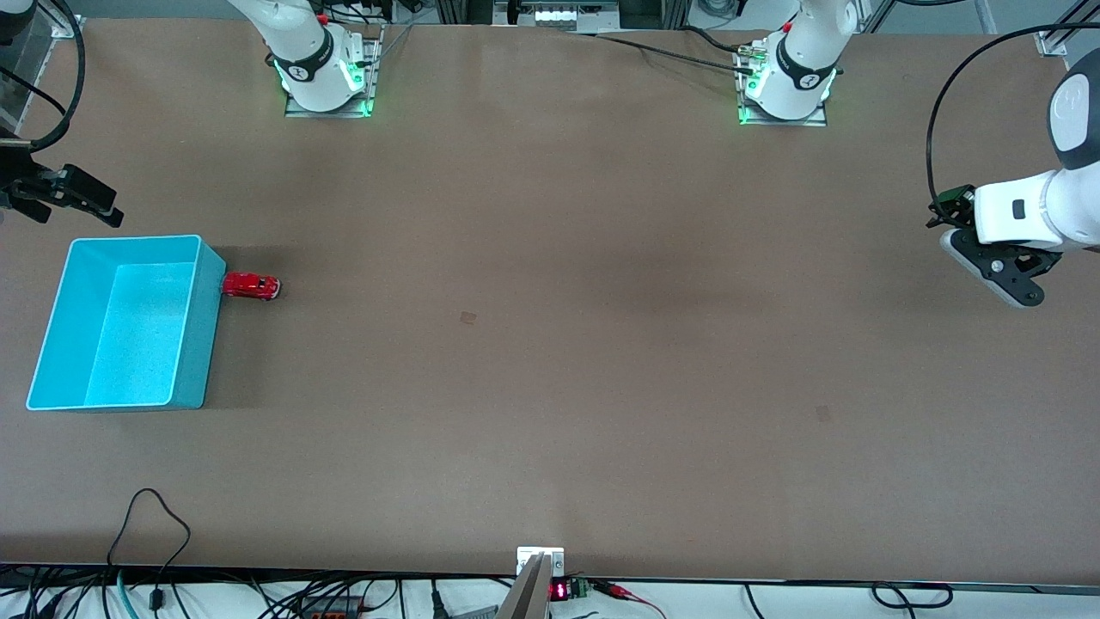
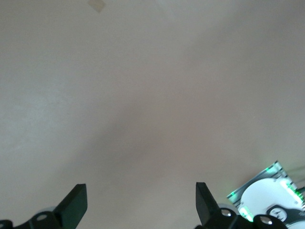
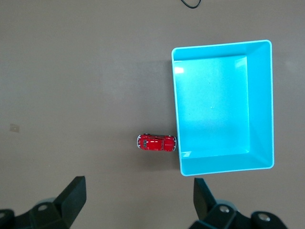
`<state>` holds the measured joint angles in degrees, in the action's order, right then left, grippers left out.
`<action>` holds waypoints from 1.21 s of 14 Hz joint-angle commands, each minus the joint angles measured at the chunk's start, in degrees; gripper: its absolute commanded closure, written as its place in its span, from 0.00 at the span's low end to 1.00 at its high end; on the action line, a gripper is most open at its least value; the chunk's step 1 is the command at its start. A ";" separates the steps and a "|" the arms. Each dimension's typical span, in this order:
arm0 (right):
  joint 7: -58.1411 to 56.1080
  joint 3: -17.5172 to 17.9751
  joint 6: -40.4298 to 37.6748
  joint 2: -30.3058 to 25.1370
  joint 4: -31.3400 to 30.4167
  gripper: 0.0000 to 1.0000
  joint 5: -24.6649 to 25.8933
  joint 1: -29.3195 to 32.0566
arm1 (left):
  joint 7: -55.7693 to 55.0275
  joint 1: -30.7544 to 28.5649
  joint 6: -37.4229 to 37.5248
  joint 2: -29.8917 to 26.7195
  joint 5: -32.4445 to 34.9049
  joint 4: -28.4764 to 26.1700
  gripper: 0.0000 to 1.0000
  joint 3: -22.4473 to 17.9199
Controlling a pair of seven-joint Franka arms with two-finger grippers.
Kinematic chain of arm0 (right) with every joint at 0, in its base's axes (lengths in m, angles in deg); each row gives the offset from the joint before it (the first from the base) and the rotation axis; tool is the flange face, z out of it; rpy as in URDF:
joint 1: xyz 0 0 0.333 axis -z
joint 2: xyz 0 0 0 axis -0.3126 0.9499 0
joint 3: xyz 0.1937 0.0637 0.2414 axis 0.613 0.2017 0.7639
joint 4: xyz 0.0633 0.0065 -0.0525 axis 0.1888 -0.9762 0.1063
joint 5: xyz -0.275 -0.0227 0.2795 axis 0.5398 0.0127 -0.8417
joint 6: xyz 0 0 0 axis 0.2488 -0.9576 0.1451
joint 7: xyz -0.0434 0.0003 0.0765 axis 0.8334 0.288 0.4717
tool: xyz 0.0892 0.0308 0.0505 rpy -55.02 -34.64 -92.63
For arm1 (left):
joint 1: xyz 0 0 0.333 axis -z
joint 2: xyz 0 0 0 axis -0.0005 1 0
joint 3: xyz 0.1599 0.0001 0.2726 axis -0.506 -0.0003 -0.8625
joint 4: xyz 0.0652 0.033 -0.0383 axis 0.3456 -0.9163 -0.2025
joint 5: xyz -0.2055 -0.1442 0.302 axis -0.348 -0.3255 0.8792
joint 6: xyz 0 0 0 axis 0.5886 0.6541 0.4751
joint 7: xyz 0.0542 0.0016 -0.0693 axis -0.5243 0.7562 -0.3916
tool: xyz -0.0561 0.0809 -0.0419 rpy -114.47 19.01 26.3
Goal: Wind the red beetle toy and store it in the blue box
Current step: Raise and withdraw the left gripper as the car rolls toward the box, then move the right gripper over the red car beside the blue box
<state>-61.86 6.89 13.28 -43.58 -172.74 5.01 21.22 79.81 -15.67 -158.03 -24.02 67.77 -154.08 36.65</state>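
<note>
Nearest the front camera, toward the right arm's end of the table: blue box [image 1: 193,331], open top, nothing inside. Touching or just beside its wall on the side toward the table's middle, up at the corner toward the robot bases: red beetle toy [image 1: 251,286], on its wheels, not yet wound or stored.

Right gripper [image 3: 138,202] up over the table just past the box's end toward the bases, fingers spread wide, holding nothing, box and toy both in its wrist view. Left gripper [image 2: 141,205] moving over bare table at the left arm's end, fingers likewise spread.

Likely trouble: toy so close against the box wall that one finger may have no room to slip between, nudging the box or pushing the toy along instead of closing on it. Small, glossy, rounded body, so probably prone to slipping from a shallow pinch, or rolling off once wound if set down outside the box.
</note>
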 commanded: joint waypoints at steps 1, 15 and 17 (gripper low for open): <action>0.25 0.13 0.24 0.05 0.23 0.00 -0.34 0.33 | -4.35 -0.03 2.89 1.17 -0.40 5.10 0.00 1.35; -2.90 0.22 0.95 4.70 1.11 0.00 0.37 -0.11 | -40.29 2.17 2.63 7.23 -0.75 19.08 0.00 5.22; -4.67 0.31 0.95 6.29 1.11 0.00 0.37 -0.11 | -44.24 2.17 2.63 7.24 -1.36 19.35 0.00 5.30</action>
<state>-64.63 7.04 14.56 -39.12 -172.69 5.02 21.11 39.74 -14.00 -156.66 -18.48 67.00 -137.98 41.76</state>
